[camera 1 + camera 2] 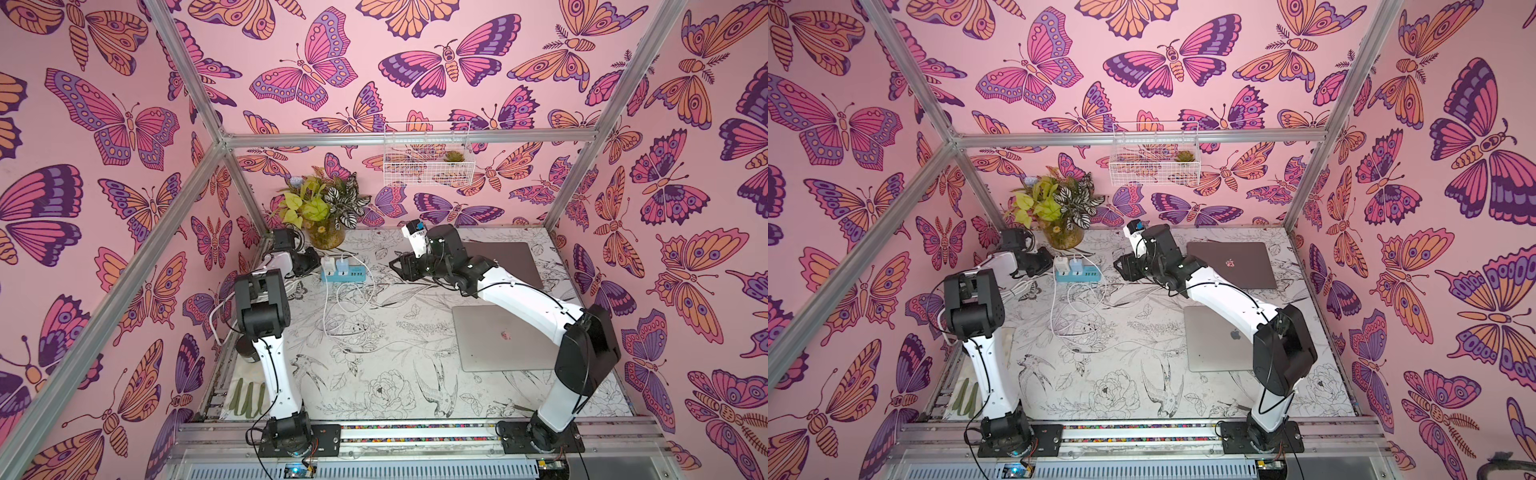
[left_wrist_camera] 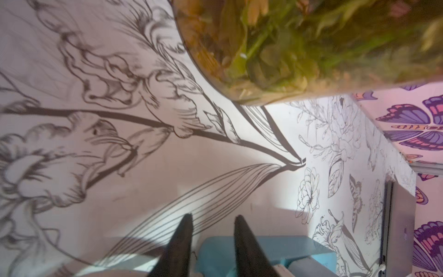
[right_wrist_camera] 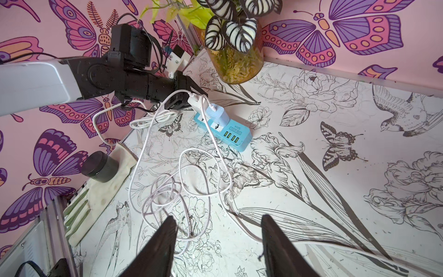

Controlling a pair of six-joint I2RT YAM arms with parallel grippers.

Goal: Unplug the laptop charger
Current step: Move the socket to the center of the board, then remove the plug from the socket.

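Hovering above the white charger cable (image 3: 199, 149), your right gripper (image 3: 218, 217) gapes empty; your left gripper (image 2: 213, 217) sits narrow at the blue power strip (image 3: 239, 143), hold unclear.

from my seat both arms read alike: the left arm (image 1: 277, 374) and right arm (image 1: 519, 297) are glossy white shell links dotted with small dark screws, broken up by boxy matte-black joint housings (image 1: 590, 353). thin black cables (image 1: 248, 434) run along the shells and loop loose past the joints. each arm stands on a black bolted base plate (image 1: 299, 436). a white camera mount (image 1: 415, 237) with a blue patch sits at the right wrist. the left gripper (image 2: 213, 217) and right gripper (image 3: 218, 217) end in black tapered fingers.
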